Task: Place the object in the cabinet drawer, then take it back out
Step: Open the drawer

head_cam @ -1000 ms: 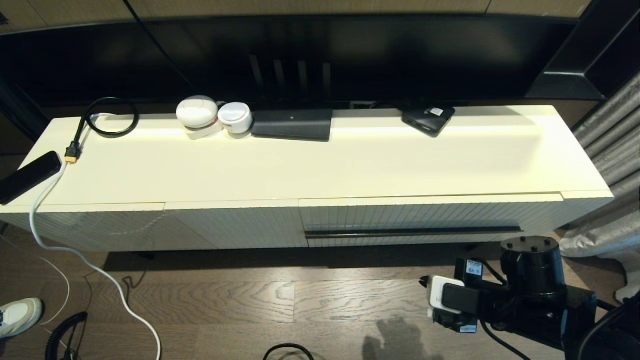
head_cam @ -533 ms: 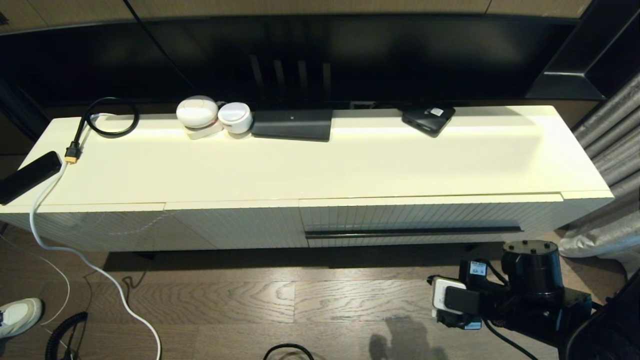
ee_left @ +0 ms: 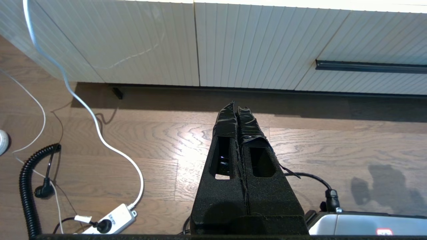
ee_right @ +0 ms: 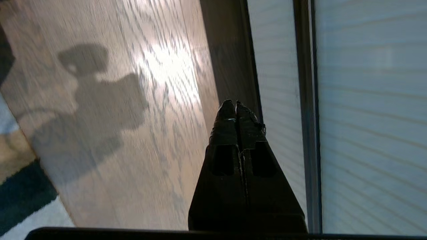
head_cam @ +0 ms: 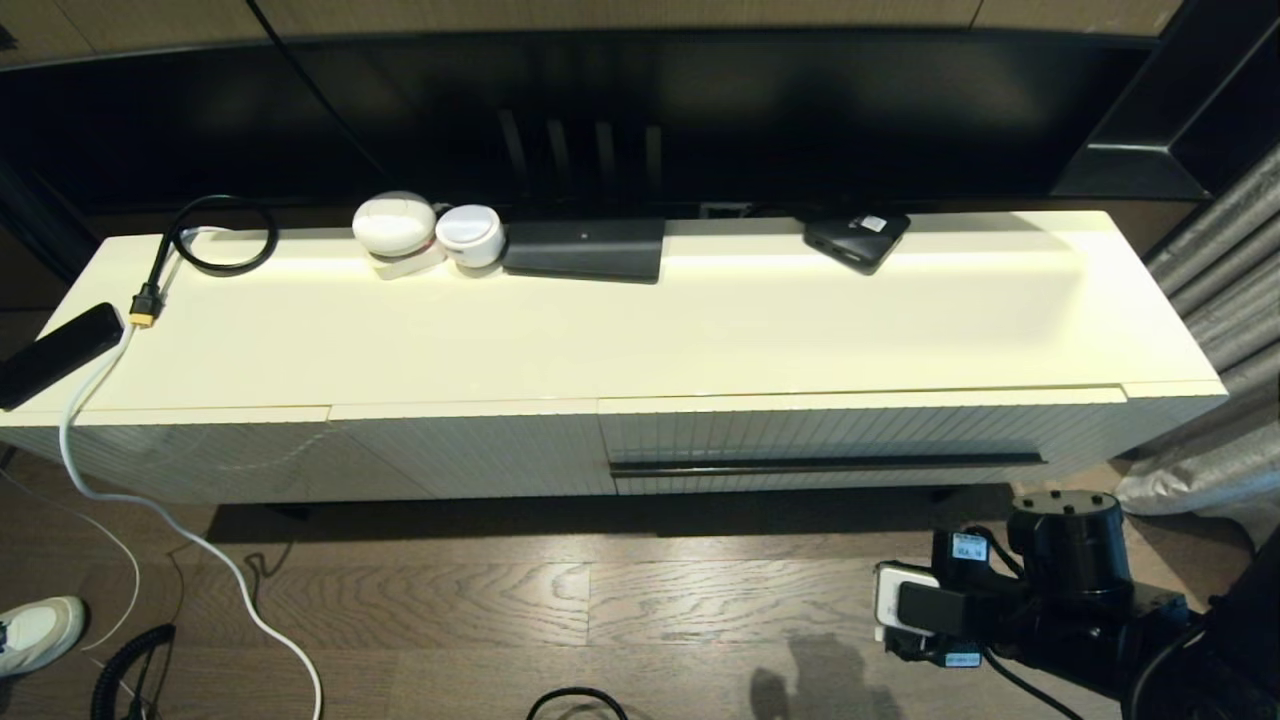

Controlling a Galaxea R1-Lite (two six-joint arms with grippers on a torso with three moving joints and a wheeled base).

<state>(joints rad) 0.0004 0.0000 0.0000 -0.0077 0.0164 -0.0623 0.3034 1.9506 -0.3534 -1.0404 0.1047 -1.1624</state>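
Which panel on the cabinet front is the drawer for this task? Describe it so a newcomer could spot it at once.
Start at the long cream cabinet under the dark TV. Along its ribbed front, look to the right half, near the robot's right arm. The drawer there, now closed, is the only panel with a long thin black handle bar; the ribbed panels to its left have none.

Head camera high over cabinet drawer (head_cam: pixel 830 440), wrist cameras low, sharing its front

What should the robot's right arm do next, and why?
Probably reach the right gripper up to the black handle and open its jaws. The drawer is closed, the jaws are shut and empty, and the gripper is low over the floor, apart from the handle.
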